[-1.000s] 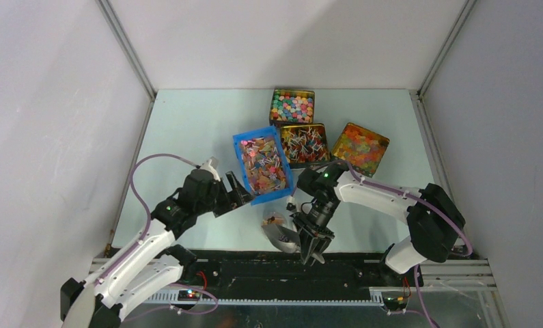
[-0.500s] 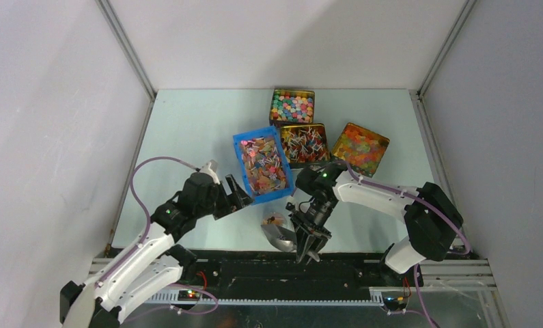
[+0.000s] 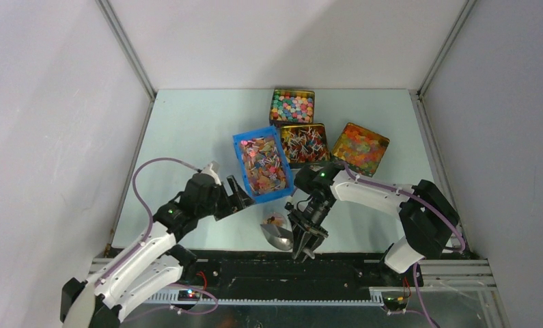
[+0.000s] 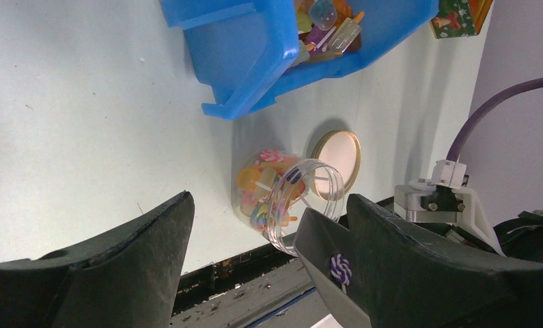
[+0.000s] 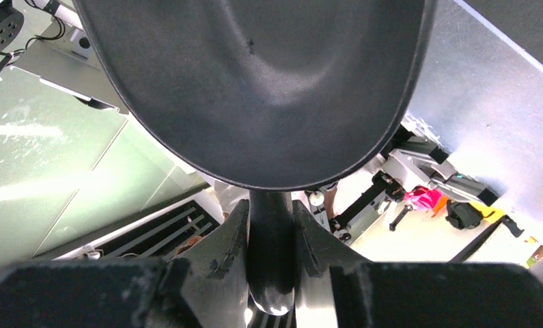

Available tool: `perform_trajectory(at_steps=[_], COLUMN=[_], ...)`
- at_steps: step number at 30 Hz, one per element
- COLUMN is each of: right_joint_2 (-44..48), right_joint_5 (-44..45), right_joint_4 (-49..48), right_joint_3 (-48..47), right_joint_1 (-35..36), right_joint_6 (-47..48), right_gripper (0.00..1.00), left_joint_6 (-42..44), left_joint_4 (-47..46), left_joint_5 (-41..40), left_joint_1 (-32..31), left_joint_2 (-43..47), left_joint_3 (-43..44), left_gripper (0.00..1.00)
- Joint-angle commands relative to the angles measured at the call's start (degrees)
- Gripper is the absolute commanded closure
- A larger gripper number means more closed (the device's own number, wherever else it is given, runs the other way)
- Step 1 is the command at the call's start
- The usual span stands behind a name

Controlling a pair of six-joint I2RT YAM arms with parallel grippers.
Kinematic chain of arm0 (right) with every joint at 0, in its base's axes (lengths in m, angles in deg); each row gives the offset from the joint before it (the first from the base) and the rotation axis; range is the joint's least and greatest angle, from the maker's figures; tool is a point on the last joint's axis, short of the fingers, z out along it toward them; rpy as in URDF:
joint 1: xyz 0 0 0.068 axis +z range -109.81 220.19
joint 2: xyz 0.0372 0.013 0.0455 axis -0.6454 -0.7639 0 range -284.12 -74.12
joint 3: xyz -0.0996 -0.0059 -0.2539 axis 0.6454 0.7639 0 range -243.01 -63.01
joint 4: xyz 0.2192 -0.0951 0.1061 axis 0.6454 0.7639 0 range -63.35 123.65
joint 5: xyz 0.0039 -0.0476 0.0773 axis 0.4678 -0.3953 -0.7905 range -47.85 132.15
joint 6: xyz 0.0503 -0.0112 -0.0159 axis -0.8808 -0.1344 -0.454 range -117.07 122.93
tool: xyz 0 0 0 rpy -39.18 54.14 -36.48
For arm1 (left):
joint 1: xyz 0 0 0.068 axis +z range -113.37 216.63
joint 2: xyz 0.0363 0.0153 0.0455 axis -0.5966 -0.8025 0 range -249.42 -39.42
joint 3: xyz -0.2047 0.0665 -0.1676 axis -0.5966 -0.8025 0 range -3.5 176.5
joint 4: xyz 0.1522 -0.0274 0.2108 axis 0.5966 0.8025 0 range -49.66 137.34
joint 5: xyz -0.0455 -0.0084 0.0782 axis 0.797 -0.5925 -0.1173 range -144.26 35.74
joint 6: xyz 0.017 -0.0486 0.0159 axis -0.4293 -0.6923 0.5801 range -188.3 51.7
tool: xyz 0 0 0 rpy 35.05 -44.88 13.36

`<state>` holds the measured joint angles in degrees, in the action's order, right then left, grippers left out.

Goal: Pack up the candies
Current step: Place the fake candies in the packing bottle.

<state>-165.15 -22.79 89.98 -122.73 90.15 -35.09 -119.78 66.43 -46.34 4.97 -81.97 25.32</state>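
The candies (image 3: 263, 164) fill a blue bin (image 3: 241, 145) at mid-table; the bin also shows at the top of the left wrist view (image 4: 255, 55). A clear jar (image 3: 275, 220) stands upright near the front edge, partly filled with candies (image 4: 265, 195), its mouth facing up. My right gripper (image 3: 308, 240) is shut on the handle (image 5: 272, 260) of a dark scoop (image 3: 281, 236) held at the jar's mouth. One purple-white swirl candy (image 4: 341, 268) sits in the scoop (image 4: 323, 253). My left gripper (image 3: 238, 195) is open and empty beside the bin's near corner.
Three gold tins stand behind the bin: pastel balls (image 3: 292, 106), white-stick sweets (image 3: 304, 145), orange-yellow jelly pieces (image 3: 359, 147). The jar's gold lid (image 4: 337, 156) lies flat beside the jar. The black front rail (image 3: 268, 270) runs just below the jar and scoop.
My right gripper and the scoop have shifted slightly left and up, closer to the jar's mouth. The left arm has barely moved.
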Motion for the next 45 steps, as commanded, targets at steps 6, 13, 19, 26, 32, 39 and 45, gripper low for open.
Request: perform_trajectory(at_steps=[6,13,19,26,32,39,45], right_joint_2=[0.20,1.00,0.53,0.49,0.55,1.42,2.54], right_joint_5=[-5.13,-7.56,-8.02,-7.44,-6.81,-5.92,-3.63], right_joint_4=[1.06,-1.57,-0.86,-2.40,-2.61,-1.35,2.19], right_joint_3=[-0.32,-0.33,-1.98,-2.39,-2.86,-2.94,-3.32], right_joint_1=[-0.34,-0.22,0.10,0.74,0.69,0.54,0.39], right_joint_6=[-1.81,-6.48,-7.03,-8.69,-8.75,-7.98,-3.55], right_gripper=[1.00,1.00,1.00,1.00,1.00,1.00,1.00], left_joint_6=[1.64,2.64,3.73,4.52,3.49,1.47,1.05], left_joint_4=[-2.56,-2.05,-0.42,2.28,4.67,5.17,5.41], left_joint_5=[1.48,1.80,2.08,3.67,2.95,1.13,-0.11], left_joint_1=[-0.33,-0.33,-0.73,-5.50,-12.26,-17.49,-18.18], left_joint_2=[-2.43,-3.60,-3.47,-3.82,-4.88,-4.92,-4.73], left_joint_3=[2.09,2.76,3.64,4.54,5.21,5.68,6.54], left_gripper=[0.12,0.12,0.14,0.28,0.31,0.36,0.29])
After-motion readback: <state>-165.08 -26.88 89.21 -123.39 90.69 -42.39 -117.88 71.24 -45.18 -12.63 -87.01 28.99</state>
